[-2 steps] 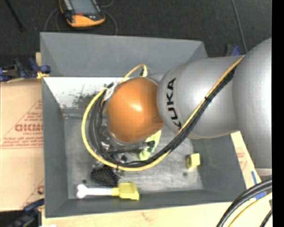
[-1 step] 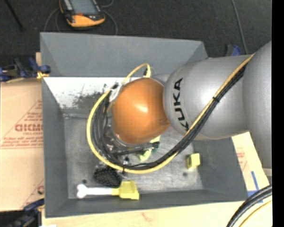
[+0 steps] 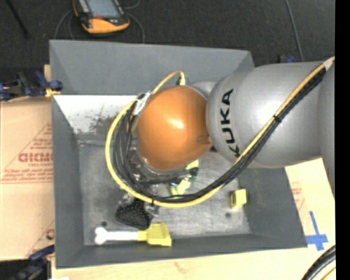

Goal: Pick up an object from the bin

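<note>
My gripper shows as a dark end below the orange cover, low over the bin's front left floor. Just in front of it lies a white stick-shaped handle with a yellow block-like head, along the front wall. A small green and yellow thing peeks out from under the cover, right of the gripper. Further right a small yellow block sits on its own on the floor. I cannot make out anything held by the gripper.
The arm and its orange cover with looped yellow and black cables hang over the bin's middle and hide the floor beneath. The bin's sloping walls rise close in front of and to the left of the gripper.
</note>
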`<state>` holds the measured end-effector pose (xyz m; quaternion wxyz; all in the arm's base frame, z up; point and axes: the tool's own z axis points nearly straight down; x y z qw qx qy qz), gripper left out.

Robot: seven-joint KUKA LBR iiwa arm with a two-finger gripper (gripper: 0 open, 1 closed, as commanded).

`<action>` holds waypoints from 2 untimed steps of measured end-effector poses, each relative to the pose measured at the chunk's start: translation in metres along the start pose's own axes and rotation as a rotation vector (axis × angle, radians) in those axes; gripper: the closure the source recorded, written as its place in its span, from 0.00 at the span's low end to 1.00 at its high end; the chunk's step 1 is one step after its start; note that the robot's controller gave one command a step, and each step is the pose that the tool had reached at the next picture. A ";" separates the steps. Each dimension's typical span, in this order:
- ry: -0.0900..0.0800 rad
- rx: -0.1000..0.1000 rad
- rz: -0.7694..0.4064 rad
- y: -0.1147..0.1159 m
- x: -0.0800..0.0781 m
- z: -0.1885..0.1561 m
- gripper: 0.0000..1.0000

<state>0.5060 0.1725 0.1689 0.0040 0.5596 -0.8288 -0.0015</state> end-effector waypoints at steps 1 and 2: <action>-0.012 0.020 -0.164 -0.005 -0.004 0.010 1.00; 0.000 -0.003 -0.372 -0.001 0.007 -0.004 1.00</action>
